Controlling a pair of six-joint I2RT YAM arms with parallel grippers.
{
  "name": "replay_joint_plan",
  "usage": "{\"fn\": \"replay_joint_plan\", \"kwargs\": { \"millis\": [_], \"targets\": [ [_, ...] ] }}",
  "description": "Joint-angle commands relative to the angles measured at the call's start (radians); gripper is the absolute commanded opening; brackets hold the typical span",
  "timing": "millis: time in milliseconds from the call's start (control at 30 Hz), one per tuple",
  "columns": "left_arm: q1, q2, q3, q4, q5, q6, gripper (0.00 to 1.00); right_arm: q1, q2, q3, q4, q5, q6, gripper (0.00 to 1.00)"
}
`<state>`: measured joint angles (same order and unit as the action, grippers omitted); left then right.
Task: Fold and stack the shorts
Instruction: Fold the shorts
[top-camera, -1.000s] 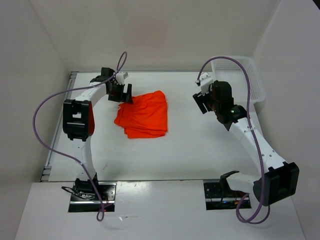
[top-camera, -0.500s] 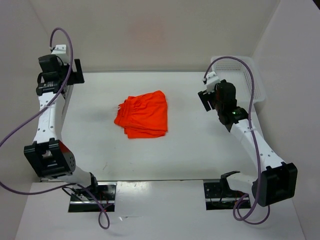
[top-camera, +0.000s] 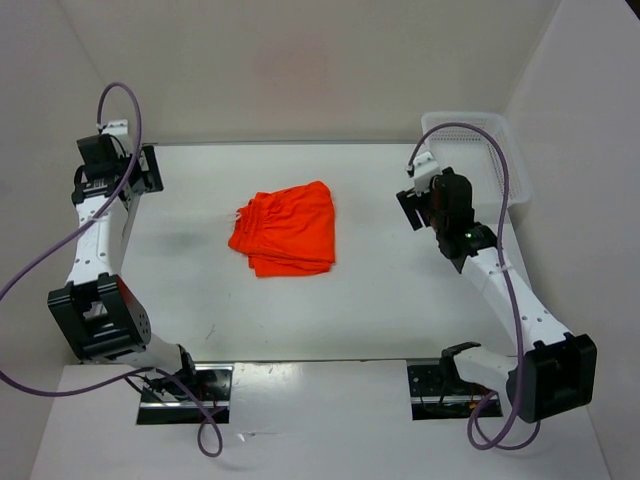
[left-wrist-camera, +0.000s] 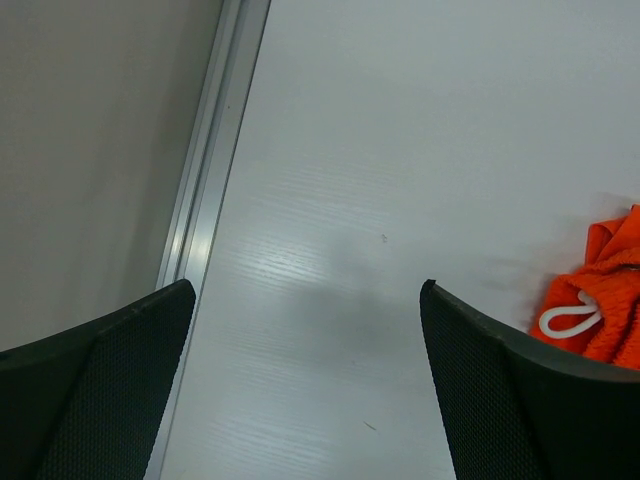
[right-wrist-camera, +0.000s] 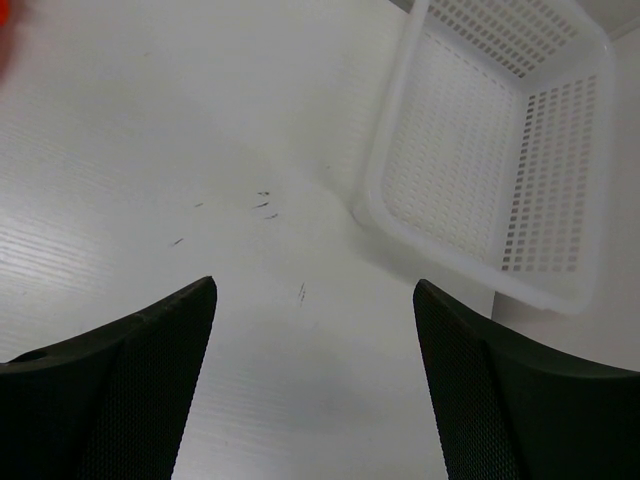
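**Lying Folded Near Mid-Counter, the Shorts Sit Apart From Both Arms**

The orange-red shorts (top-camera: 285, 232) rest as a folded, layered bundle on the white counter (top-camera: 400, 300). In the top view they lie just off its centre toward 11 o'clock. The gathered waistband end faces 10 o'clock, and the stacked fold edges show along the 6 o'clock side. A white drawstring loop (left-wrist-camera: 567, 318) curls out of the cloth in the left wrist view.

The left arm (top-camera: 95, 235) runs up the counter's 9 o'clock edge, with its wrist raised over the 10 o'clock corner, well apart from the shorts. Its jaws stand wide open with nothing between them. Below them are bare counter and the metal rail (left-wrist-camera: 205, 230) along the edge, and the shorts peek in at 3 o'clock of that view.

The right arm (top-camera: 490, 270) stretches toward 2 o'clock, where its wrist hangs near a white perforated basket (top-camera: 505, 165). Its jaws are also spread and empty. Through them the basket appears at 1 o'clock, beside a few dark scuffs (right-wrist-camera: 265, 208) on the counter.
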<state>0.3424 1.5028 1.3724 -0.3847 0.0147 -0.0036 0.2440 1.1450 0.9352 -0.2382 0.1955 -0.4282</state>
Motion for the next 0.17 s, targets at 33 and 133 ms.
{"fn": "replay_joint_plan", "kwargs": {
  "millis": [33, 133],
  "targets": [
    [0.000, -0.030, 0.005, 0.038, 0.023, 0.004, 1.00, -0.005, -0.051, -0.013, 0.051, -0.005, 0.002, 0.84],
    [0.000, -0.030, 0.005, 0.038, 0.033, 0.004, 1.00, -0.005, -0.060, -0.033, 0.051, -0.005, 0.002, 0.90]
  ]
}}
